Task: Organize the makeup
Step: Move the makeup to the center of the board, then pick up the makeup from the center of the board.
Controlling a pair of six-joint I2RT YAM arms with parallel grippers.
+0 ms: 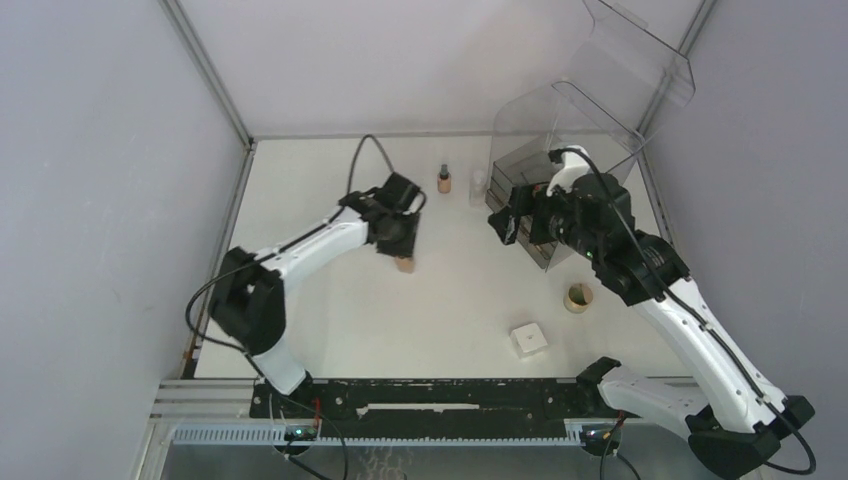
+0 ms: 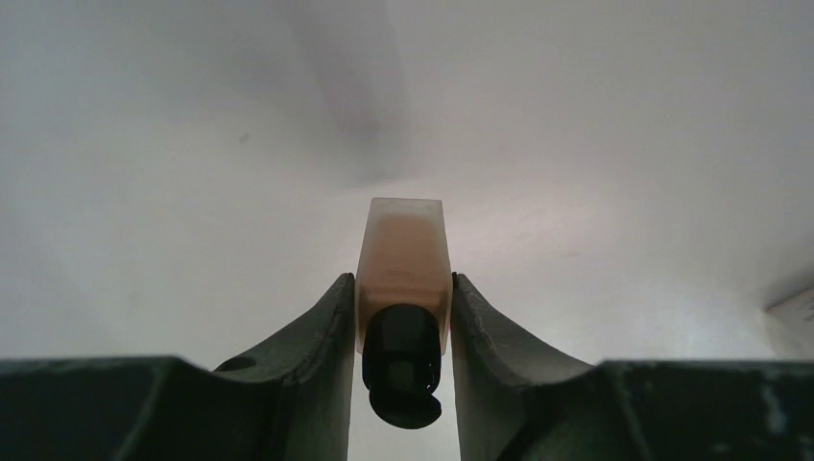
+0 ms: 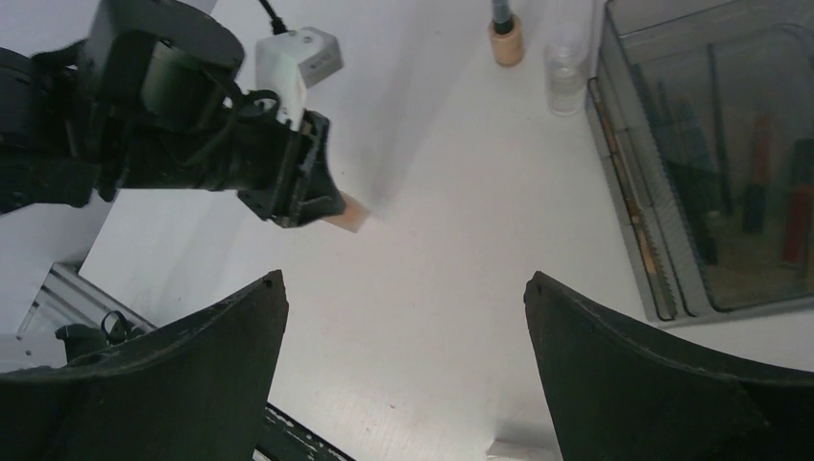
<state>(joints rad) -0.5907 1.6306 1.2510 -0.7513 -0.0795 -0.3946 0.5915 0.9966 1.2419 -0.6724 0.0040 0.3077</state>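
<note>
My left gripper (image 1: 402,252) (image 2: 403,293) is shut on a tan bottle (image 2: 403,245) with a black cap; its tan end (image 1: 404,264) (image 3: 347,213) pokes out below the fingers over the middle of the table. My right gripper (image 1: 508,226) (image 3: 403,283) hangs open and empty beside the clear bin (image 1: 520,150). A second tan dark-capped bottle (image 1: 444,180) (image 3: 505,38) stands upright at the back, with a small clear bottle (image 1: 477,186) (image 3: 566,69) next to it. A round tan cup (image 1: 578,297) and a white box (image 1: 528,339) lie at the front right.
The bin's lid is tipped up and back; inside, through its wall (image 3: 624,192), dark brushes (image 3: 715,115) and red sticks (image 3: 797,211) show. Grey walls enclose the table on the left, the right and the back. A black rail (image 1: 430,395) runs along the near edge.
</note>
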